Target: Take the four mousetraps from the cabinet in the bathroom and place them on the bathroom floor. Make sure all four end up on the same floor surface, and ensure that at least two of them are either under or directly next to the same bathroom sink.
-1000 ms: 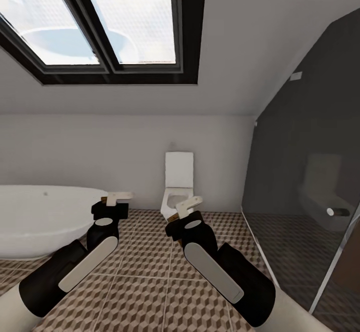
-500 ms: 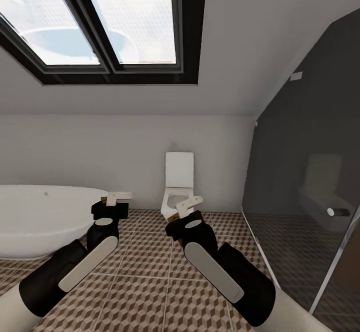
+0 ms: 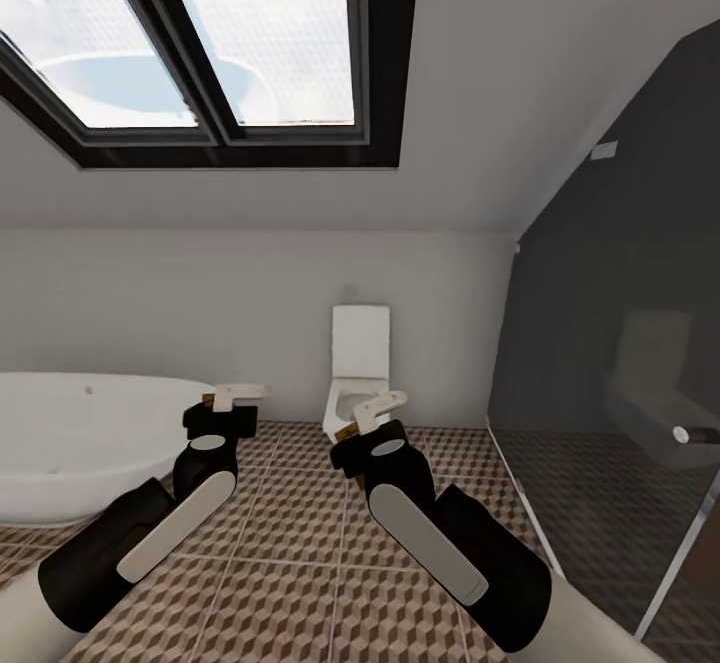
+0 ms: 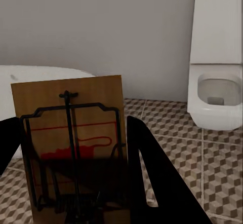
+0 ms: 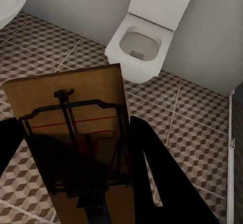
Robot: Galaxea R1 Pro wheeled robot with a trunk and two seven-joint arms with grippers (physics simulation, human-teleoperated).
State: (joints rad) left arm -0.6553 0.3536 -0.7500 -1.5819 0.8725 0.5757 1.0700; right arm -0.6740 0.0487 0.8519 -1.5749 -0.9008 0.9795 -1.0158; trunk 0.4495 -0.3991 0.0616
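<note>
My left gripper (image 3: 236, 394) is shut on a mousetrap (image 4: 76, 143), a brown wooden board with a black wire frame, held upright between the black fingers (image 4: 152, 173). My right gripper (image 3: 379, 410) is shut on a second mousetrap (image 5: 76, 133) in the same way. Both grippers hang side by side above the cube-patterned bathroom floor (image 3: 300, 543), the left near the bathtub's end and the right in front of the toilet. The cabinet and the sink are out of view.
A white toilet (image 3: 358, 373) stands against the far wall, straight ahead. A white bathtub (image 3: 80, 443) lies at the left. A dark glass shower screen (image 3: 620, 393) runs along the right. A skylight (image 3: 200, 43) is overhead.
The whole picture has shifted a little, with the shower screen sliding right, so the camera has moved. Both arms keep their pose and their hold on the mousetraps.
</note>
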